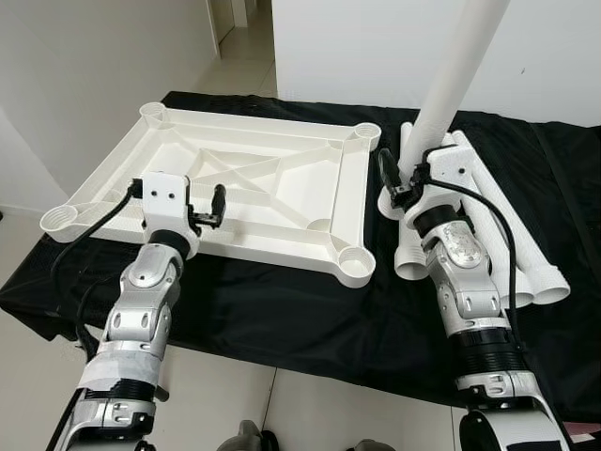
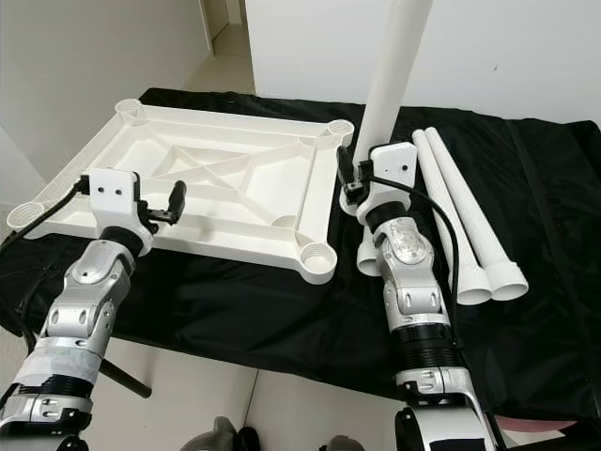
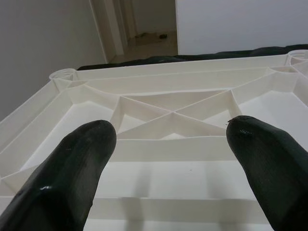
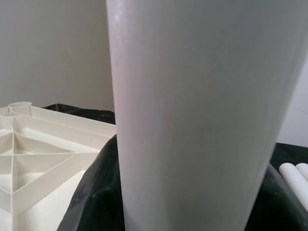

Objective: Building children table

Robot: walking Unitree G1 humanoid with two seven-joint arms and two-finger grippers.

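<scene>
**Leg raised beside the upturned tabletop**

A black cloth [image 1: 282, 310] covers the desk, which stands on a pale tiled floor in a white-walled room with a doorway beyond. Nearest the camera, both silver arms reach forward from below. The left end effector [image 1: 218, 205] hovers just above the near rail of the tabletop [image 1: 272, 178], its two black fingers [image 3: 72, 168] spread wide with nothing between them; the forearm slants up and inward, wrist level. The right end effector [image 2: 349, 183] is closed around the leg [image 2: 390, 85], holding it nearly upright, tilted slightly to the right, its upper end out of frame. The tabletop lies underside up, ribs and four corner sockets exposed; the far right socket [image 2: 341, 127] sits just beside the held leg's lower end. To the right, the spare legs [image 2: 470, 225] lie side by side on the cloth.

The leg appears to be a light, stiff, smooth plastic tube, likely to slip or swing if gripped loosely; a hold low on the shaft, close to the socket end, should steady it best for insertion.
</scene>
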